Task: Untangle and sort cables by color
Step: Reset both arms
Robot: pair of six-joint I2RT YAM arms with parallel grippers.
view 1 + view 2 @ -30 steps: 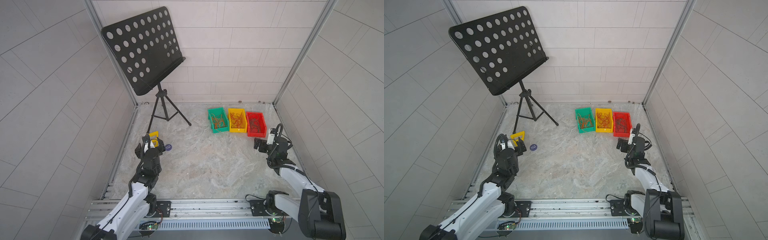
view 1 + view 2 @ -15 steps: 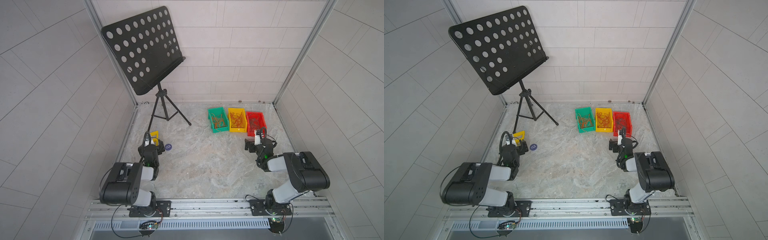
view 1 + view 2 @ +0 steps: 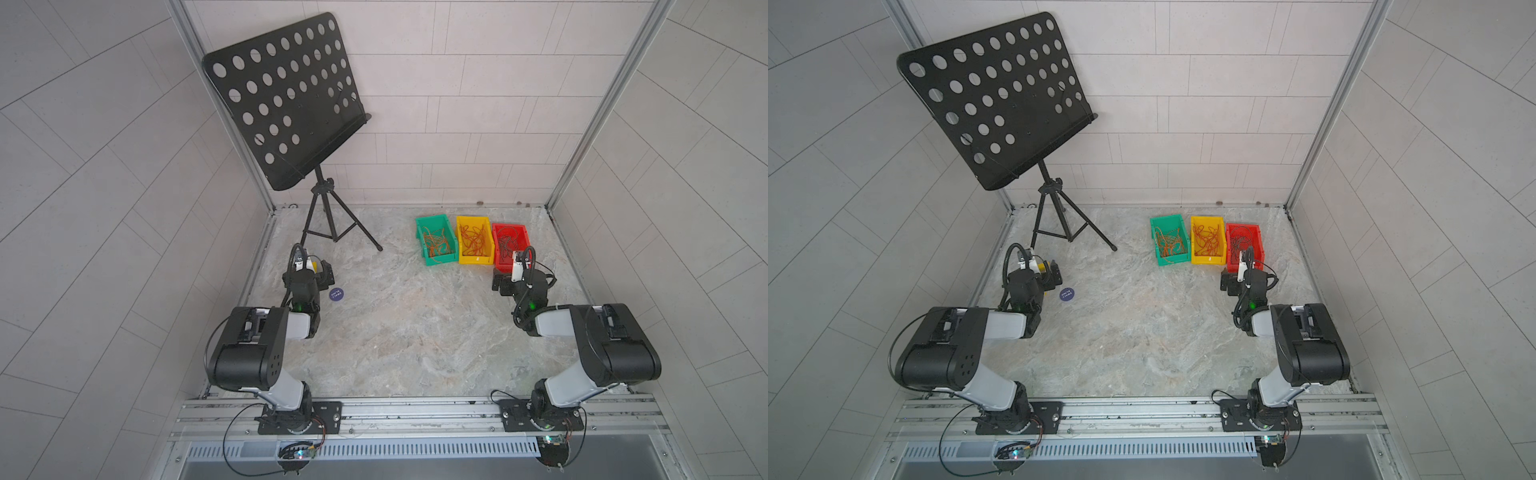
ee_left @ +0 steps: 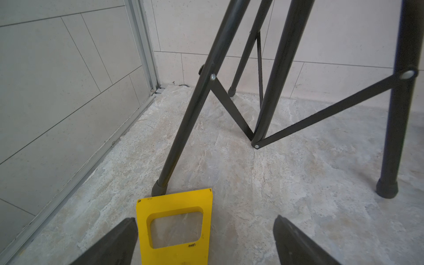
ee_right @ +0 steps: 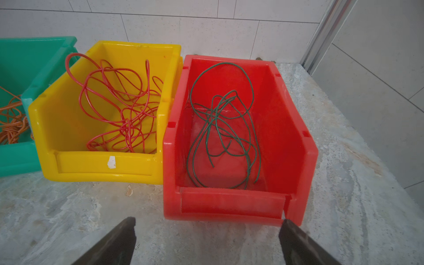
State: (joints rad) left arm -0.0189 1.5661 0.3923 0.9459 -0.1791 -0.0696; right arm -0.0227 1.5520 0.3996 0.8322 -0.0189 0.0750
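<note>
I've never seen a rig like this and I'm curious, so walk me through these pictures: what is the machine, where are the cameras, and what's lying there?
It is a robot: a left arm and a right arm fixed to a rail at the near edge of a table. Two pictures look down from overhead, showing the whole scene. The other two come from a camera on each wrist, looking past that arm's hand. The left hand is open, with a flat yellow plate on the table before it, by a foot of the black music stand. The right hand is open, facing three bins: a green bin with orange wires, a yellow bin with red wires, a red bin with dark wires. A blue disc lies on the table. Nothing is held.
</note>
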